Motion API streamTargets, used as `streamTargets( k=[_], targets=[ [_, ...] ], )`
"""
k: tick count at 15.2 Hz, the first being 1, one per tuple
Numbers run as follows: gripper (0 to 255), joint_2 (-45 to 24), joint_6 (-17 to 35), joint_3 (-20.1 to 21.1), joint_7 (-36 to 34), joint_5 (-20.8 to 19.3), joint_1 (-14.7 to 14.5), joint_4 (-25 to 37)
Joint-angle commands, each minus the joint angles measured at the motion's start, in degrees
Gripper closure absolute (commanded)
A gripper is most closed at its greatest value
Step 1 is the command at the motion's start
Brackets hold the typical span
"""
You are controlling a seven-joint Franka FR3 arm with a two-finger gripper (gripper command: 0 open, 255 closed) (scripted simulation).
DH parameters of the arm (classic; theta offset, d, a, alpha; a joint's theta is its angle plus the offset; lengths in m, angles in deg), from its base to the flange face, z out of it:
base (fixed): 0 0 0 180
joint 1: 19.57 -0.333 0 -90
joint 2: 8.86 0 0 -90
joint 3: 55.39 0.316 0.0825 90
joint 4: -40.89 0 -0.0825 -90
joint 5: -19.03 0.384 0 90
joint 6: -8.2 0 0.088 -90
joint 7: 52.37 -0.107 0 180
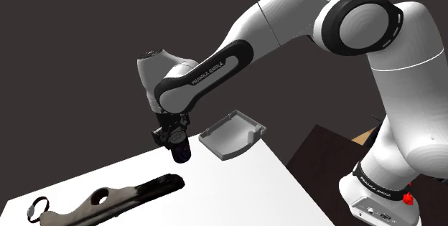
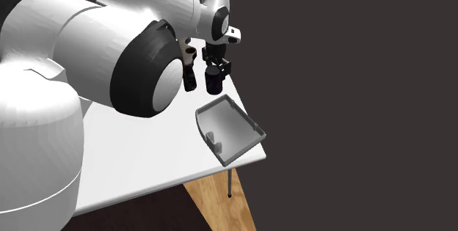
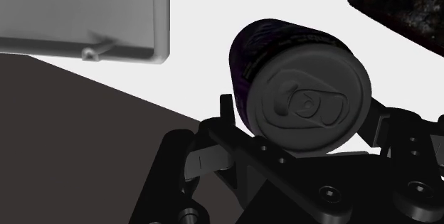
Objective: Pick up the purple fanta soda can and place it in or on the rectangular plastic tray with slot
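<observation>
A dark purple soda can (image 3: 299,87) with a grey top is clasped between the fingers of my black gripper (image 3: 302,126), its top facing the wrist camera. In the shoulder view the can (image 1: 180,148) hangs above the white table (image 1: 237,189), held by the gripper (image 1: 173,137), tilted a little. The grey rectangular tray (image 1: 231,134) with raised rims lies at the table's far corner, to the shoulder view's right of the can. In the second exterior view the can (image 2: 214,83) hovers just beyond the tray (image 2: 229,128). The tray (image 3: 85,13) also appears in the wrist view, apart from the can.
A long dark tool-like object (image 1: 115,197) with a hole near its middle lies on the table toward the shoulder view's lower left. The table's edge (image 2: 249,156) runs just past the tray. A wooden floor (image 2: 220,200) shows below the table.
</observation>
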Motion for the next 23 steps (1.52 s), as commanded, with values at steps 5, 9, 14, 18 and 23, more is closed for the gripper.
streamTargets(
  k=[5, 9, 14, 18, 23],
  targets=[
    [255, 0.76, -1.1, 0.21, 0.16, 0.31, 0.12, 0.25],
    [255, 2.24, -3.4, 0.58, 0.45, 0.87, 0.31, 1.13],
    [255, 3.91, -6.37, 0.98, 0.79, 1.53, 0.49, 2.52],
    [255, 5.06, -8.85, 1.26, 1.04, 2.0, 0.58, 3.91],
    [255, 6.26, -12.08, 1.55, 1.32, 2.51, 0.62, 6.0]
  ],
)
